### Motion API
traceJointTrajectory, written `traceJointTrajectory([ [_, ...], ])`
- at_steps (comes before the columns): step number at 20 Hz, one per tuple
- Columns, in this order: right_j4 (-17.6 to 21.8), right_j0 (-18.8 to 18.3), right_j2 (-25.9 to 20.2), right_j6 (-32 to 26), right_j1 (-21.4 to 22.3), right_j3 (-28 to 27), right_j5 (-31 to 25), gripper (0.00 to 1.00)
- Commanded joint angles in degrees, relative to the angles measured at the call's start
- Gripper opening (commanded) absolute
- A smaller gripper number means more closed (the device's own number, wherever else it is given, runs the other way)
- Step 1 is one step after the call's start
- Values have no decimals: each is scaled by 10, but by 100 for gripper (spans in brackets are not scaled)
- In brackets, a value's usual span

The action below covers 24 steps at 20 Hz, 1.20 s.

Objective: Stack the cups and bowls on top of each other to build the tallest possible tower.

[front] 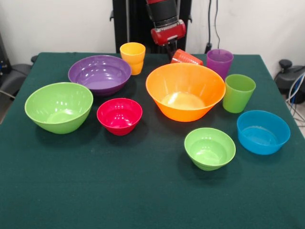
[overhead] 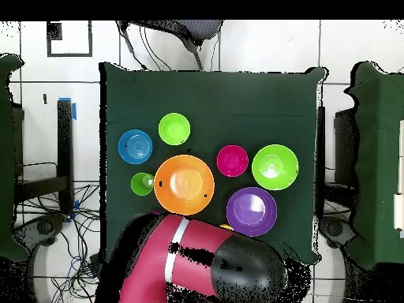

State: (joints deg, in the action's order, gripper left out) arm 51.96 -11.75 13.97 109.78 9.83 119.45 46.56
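Observation:
Six bowls stand apart on the green table (front: 143, 195): orange (front: 185, 90), purple (front: 99, 74), big green (front: 59, 106), magenta-red (front: 119, 115), small green (front: 209, 148), blue (front: 263, 131). An orange-yellow tumbler (front: 133, 57), a purple tumbler (front: 219, 62) and a green tumbler (front: 238, 92) stand upright. A red-orange cup (front: 187, 57) lies tilted behind the orange bowl. My gripper (front: 171, 49) is low at that cup's left side, touching or very near it. In the overhead view the arm (overhead: 189, 252) hides the gripper and the cup. The orange bowl (overhead: 184, 184) shows there too.
The arm comes down at the table's far middle in the front view, between the orange-yellow tumbler and the purple one. A chair (overhead: 177, 30) stands beyond the table's far edge in the overhead view. Cables lie on the floor at the left (overhead: 75, 237).

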Motion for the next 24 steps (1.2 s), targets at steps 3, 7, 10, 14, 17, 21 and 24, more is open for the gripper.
traceJointTrajectory([
  [3,98,-26,-106,69,-19,-78,11,0],
  [7,130,-32,-110,57,-19,-80,19,0],
  [10,151,-38,-116,53,-19,-81,24,0],
  [14,156,-43,-121,40,-26,-87,32,0],
  [17,134,-40,-115,17,-35,-87,45,0],
  [21,97,-36,-103,-8,-38,-85,69,0],
  [24,55,-25,-86,-32,-45,-85,89,0],
])
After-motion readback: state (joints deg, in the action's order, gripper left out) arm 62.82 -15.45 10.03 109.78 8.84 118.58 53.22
